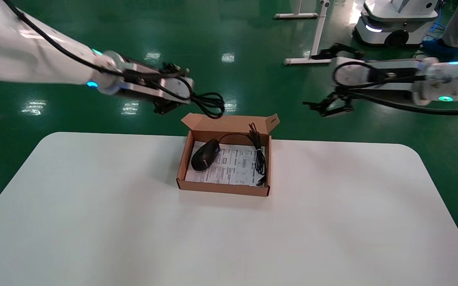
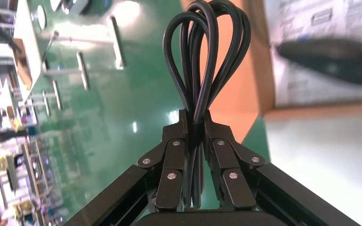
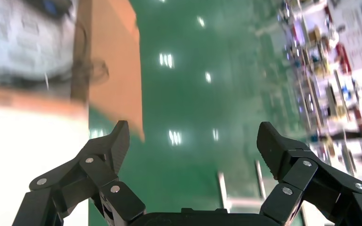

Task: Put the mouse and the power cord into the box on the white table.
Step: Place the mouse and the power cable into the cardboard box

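Note:
The brown box [image 1: 223,190] stands open on the white table [image 1: 94,206] near its far edge, with a white printed sheet inside. The black mouse [image 1: 205,155] lies in the box's left half, and its thin cable is bundled along the right wall. My left gripper [image 1: 187,99] hovers above the box's far left corner. It is shut on the looped power cord [image 1: 210,104], whose loops stick out past the fingertips. In the left wrist view the power cord [image 2: 202,52] is pinched in the left gripper [image 2: 195,117], with the mouse [image 2: 330,54] beyond. My right gripper [image 1: 311,79] is open and empty, off to the right beyond the table's far edge.
Green floor surrounds the table. A white stand's legs [image 1: 312,35] and another wheeled robot [image 1: 396,24] are at the far right, with a person's leg [image 1: 457,24] beside it. The box's tabbed flap [image 1: 233,121] stands up at its far side.

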Available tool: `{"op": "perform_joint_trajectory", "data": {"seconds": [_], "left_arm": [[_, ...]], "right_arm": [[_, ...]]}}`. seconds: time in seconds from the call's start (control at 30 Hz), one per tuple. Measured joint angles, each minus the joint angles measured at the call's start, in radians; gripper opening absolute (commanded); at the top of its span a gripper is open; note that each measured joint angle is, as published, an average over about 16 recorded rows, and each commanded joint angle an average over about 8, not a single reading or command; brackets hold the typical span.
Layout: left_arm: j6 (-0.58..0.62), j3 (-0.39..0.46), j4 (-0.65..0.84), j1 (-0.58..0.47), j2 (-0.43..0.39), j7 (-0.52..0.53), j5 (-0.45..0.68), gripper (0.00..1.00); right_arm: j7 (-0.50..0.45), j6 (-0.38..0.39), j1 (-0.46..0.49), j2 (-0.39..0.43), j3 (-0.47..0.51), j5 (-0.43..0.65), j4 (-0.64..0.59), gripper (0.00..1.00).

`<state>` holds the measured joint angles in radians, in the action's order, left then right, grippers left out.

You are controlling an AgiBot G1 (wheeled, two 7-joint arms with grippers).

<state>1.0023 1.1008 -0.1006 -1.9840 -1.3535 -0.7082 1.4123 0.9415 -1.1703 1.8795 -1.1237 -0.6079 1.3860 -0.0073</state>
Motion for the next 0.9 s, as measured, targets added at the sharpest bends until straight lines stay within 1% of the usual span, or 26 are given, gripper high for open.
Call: {"op": "perform_joint_trajectory", "data": {"seconds": [0.17, 0.33, 0.6, 0.83, 0.87, 0.9], "left_arm": [[-0.038, 0.001, -0.061, 0.072, -0.006, 0.008, -0.016, 0.0], [-0.057, 0.007, -0.118, 0.123, -0.01, 0.03, -0.037, 0.0], [-0.061, 0.028, -0.187, 0.181, -0.012, 0.082, -0.078, 0.0], [-0.065, 0.06, -0.222, 0.208, -0.013, 0.125, -0.104, 0.0], [-0.066, 0.065, -0.225, 0.209, -0.013, 0.129, -0.106, 0.06], [-0.067, 0.071, -0.228, 0.21, -0.013, 0.133, -0.109, 0.18]], "right_arm": [[0.0, -0.006, 0.006, 0.065, -0.009, 0.013, -0.012, 1.0], [-0.001, -0.007, 0.004, 0.106, -0.016, 0.023, -0.016, 1.0], [-0.003, 0.003, -0.004, 0.129, -0.019, 0.026, -0.013, 1.0], [-0.005, 0.015, -0.008, 0.14, -0.019, 0.026, -0.009, 1.0], [-0.005, 0.015, -0.009, 0.141, -0.019, 0.027, -0.009, 1.0], [-0.006, 0.014, -0.01, 0.143, -0.02, 0.027, -0.009, 1.0]]}}
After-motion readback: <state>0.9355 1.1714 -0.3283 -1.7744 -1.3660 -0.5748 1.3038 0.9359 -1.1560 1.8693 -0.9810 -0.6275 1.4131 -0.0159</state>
